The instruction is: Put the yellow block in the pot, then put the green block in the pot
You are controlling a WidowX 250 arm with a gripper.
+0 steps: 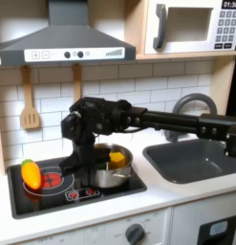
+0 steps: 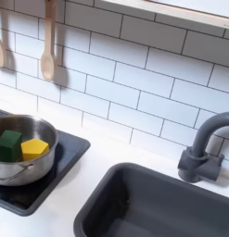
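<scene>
The silver pot [image 2: 14,168] stands on the black stove in both exterior views. Inside it, in the second exterior view, the green block [image 2: 8,143] and the yellow block [image 2: 34,147] lie side by side and touching. In the first exterior view the pot [image 1: 112,174] shows a yellow block [image 1: 117,158] above its rim. My gripper [image 1: 72,163] hangs from the black arm just left of the pot in the first exterior view, low over the stove. Its dark fingers blend into the arm, so their spacing is unclear. Nothing shows in its grasp.
An orange-yellow toy vegetable [image 1: 31,173] lies on the stove [image 1: 76,191] at the first exterior view's left. A dark sink [image 2: 153,205] with a grey faucet [image 2: 203,148] sits to the right of the stove. Wooden spoons [image 2: 48,48] hang on the tiled wall. A range hood [image 1: 67,43] is overhead.
</scene>
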